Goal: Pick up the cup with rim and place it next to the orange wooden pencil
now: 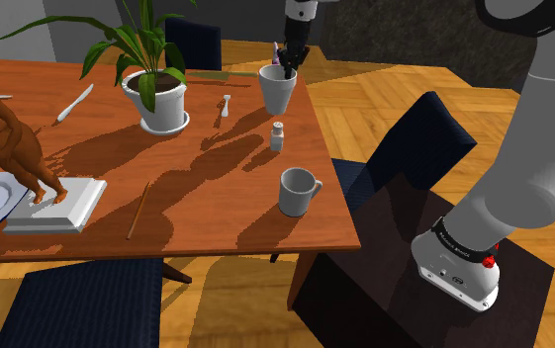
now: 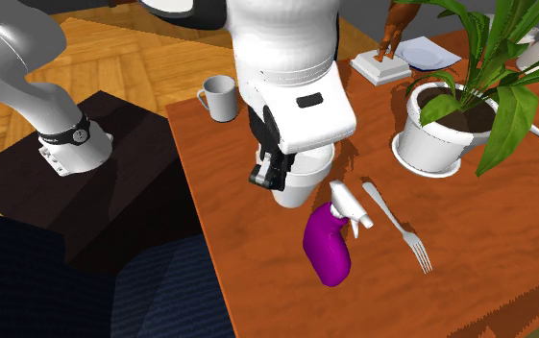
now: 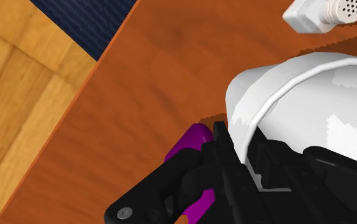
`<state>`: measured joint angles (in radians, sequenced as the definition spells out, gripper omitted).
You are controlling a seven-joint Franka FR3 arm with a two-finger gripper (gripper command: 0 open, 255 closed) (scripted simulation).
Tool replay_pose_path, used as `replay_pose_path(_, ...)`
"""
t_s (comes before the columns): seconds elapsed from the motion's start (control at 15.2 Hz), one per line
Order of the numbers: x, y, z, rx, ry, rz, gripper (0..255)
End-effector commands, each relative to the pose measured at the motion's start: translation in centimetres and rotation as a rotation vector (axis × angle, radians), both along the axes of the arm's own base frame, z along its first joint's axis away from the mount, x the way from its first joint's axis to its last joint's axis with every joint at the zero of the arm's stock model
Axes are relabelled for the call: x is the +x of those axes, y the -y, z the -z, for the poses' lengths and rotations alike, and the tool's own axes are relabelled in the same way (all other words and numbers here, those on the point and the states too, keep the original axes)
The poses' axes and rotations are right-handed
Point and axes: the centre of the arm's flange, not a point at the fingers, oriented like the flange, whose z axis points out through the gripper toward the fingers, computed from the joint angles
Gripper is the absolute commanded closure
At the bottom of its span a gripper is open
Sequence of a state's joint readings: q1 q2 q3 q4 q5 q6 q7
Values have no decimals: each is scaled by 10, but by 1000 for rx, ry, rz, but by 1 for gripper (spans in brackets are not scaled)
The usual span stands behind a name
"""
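A white tapered cup (image 1: pixel 276 91) with a thin rim stands near the table's far right corner in the shoulder view. My black gripper (image 1: pixel 288 61) comes down from above and is shut on its rim at the far side. In the wrist view my gripper (image 3: pixel 234 159) clasps the wall of the cup (image 3: pixel 298 108), one finger inside and one outside. In the second exterior view the cup (image 2: pixel 296 189) hangs under the gripper (image 2: pixel 271 175). I cannot tell whether the cup touches the table. The thin brownish-orange pencil (image 1: pixel 138 212) lies near the front edge.
A grey mug (image 1: pixel 298 191) and a small white shaker (image 1: pixel 277 135) stand between the cup and the front edge. A potted plant (image 1: pixel 161 104), a brown figure on a white base (image 1: pixel 59 206), a purple spray bottle (image 2: pixel 328 245) and a fork (image 2: pixel 402 230) share the wooden table (image 1: pixel 216 188). Dark blue chairs surround it.
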<state>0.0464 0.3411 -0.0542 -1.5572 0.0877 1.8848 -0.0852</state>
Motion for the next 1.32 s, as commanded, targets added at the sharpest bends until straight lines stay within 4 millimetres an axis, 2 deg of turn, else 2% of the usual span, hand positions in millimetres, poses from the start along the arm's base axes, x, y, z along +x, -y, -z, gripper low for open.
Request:
replay_pose_path(0.0, 0, 1, -11, 0, 0, 0, 255)
replay_pose_path(1.25, 0, 1, -111, 0, 0, 0, 255)
